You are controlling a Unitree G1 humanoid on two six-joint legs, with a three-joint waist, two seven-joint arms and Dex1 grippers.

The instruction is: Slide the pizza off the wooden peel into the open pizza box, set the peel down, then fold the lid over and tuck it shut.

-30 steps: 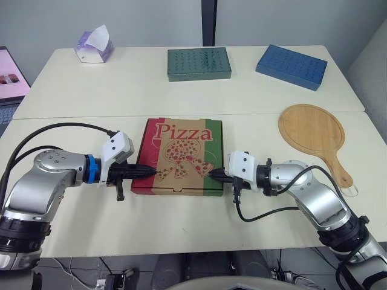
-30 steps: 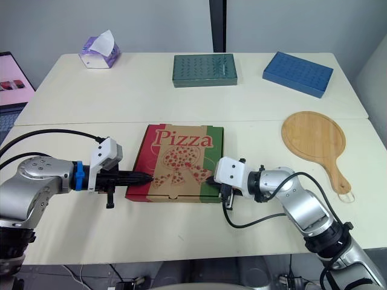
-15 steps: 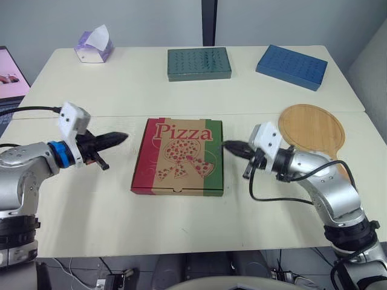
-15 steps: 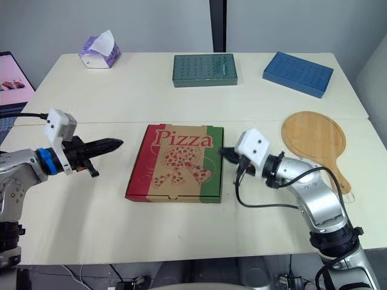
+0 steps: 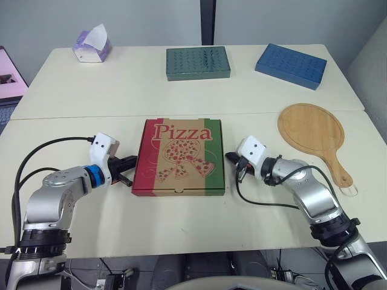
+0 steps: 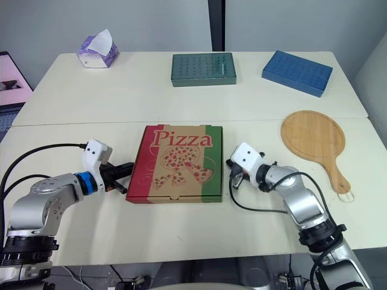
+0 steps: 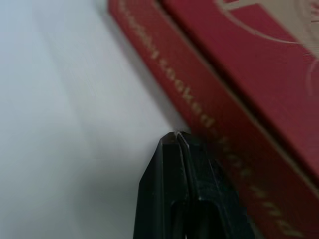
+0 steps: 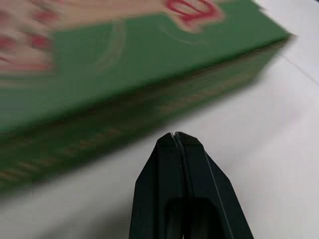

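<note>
Lying flat with its lid down, the pizza box [image 5: 178,157] sits on the near half of the table [image 5: 181,223], its printed top facing up. A red band runs down its left side and a green band down its right.

The head views give the layout. Taking the box as the clock's centre, the left gripper [image 5: 133,161] comes in at 9 o'clock, with its fingertips beside the red side wall. The right gripper [image 6: 231,163] comes in at 3 o'clock, off the green side wall. From that height it is hard to tell how the black fingers stand.

The wrist views settle it. The left gripper's two fingers [image 7: 169,164] are pressed together tip to tip with nothing between them, right beside the red wall. Whether they touch it I cannot tell. The right gripper's fingers [image 8: 194,169] are likewise clenched on nothing, pointing at the green wall with a strip of bare table between.

The wooden peel [image 5: 311,134] lies flat at about 2 o'clock, well apart from the box, with its handle pointing toward the table's near edge. A green box [image 5: 198,63] lies at 12 o'clock, a blue box [image 5: 291,66] at 1 o'clock and a tissue box [image 5: 92,46] at 11 o'clock, all on the far half of the table.
</note>
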